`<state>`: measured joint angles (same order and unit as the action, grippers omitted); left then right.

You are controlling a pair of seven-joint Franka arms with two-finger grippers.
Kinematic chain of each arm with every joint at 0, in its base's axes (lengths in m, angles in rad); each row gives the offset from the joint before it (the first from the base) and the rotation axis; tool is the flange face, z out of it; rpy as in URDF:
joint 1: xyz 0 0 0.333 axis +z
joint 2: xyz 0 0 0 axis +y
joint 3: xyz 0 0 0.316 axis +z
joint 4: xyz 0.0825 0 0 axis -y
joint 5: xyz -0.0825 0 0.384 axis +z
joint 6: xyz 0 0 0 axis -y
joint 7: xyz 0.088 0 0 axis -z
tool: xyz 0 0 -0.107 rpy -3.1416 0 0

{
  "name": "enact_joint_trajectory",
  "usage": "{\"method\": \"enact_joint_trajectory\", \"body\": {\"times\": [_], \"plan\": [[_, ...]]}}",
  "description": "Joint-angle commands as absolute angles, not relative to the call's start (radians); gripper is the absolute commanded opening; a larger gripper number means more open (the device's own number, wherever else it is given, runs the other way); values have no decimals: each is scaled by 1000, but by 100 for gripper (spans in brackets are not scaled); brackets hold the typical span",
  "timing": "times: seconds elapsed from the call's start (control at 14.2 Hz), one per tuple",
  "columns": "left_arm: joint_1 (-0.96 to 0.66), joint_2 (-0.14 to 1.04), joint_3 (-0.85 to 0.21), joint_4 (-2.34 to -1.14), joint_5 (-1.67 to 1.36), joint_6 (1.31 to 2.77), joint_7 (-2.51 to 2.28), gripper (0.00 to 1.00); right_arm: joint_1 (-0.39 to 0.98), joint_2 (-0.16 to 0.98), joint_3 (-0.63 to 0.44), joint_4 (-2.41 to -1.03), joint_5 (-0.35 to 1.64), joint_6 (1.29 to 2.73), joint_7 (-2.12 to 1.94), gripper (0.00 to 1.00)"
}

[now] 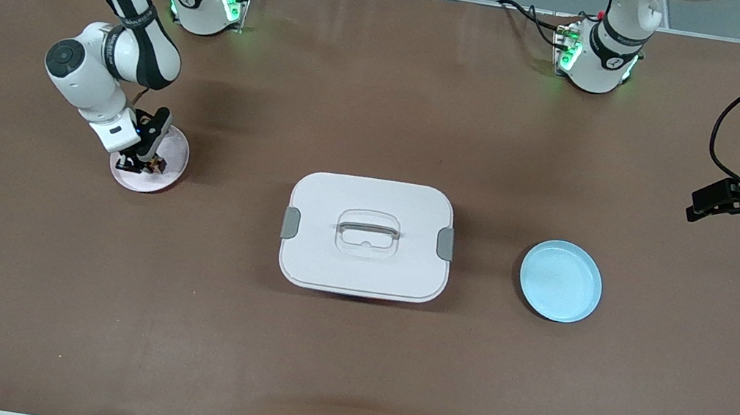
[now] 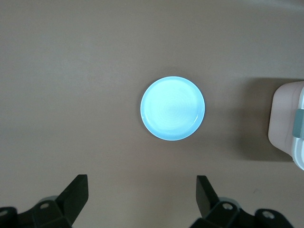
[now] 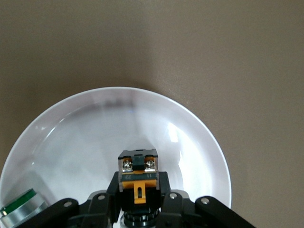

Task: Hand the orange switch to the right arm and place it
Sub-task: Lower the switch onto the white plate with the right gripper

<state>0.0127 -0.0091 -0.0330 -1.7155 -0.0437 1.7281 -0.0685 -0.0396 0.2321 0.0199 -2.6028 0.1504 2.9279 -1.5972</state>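
Where grippers hover: two plates [image 1: 560,281] [image 1: 170,168].

- Worktop [image 1: 345,367] — plain matte brown.
- Box [image 1: 367,237]: white lid, grey clips at both ends.
- Plate [image 1: 560,281], toward the left arm's end: pale blue.
- Plate [image 1: 175,154], toward the right arm's end: pinkish white.
- Orange switch [image 3: 138,178] — black body, orange tab, silver screws.
- Small part [image 3: 21,205]: green and silver.
- Left claw [image 2: 142,192]: black.

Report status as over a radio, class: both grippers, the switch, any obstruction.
Right gripper shut on orange switch, over pink plate. Left gripper open, waiting above table near blue plate. Green-silver part already on pink plate; nothing blocking.
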Motion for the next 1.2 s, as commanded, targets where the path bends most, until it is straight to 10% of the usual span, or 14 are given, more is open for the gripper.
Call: {"method": "enact_joint_trajectory", "body": {"times": [0.0, 0.07, 0.42, 1.13], "plan": [[-20, -17, 9, -1723, -32, 1740, -51, 100, -41, 233, 26, -2629, 172, 2941, -1591, 0], [-18, -18, 8, -1721, -32, 1740, -51, 100, -41, 233, 26, -2629, 172, 2941, -1591, 99], [-12, -23, 0, -1675, -26, 1707, -55, 100, -32, 221, 29, -2614, 172, 2910, -1571, 100], [-15, -23, -12, -1569, -21, 1552, -54, 100, -29, 106, 25, -2376, 173, 2370, -1374, 100]]}}
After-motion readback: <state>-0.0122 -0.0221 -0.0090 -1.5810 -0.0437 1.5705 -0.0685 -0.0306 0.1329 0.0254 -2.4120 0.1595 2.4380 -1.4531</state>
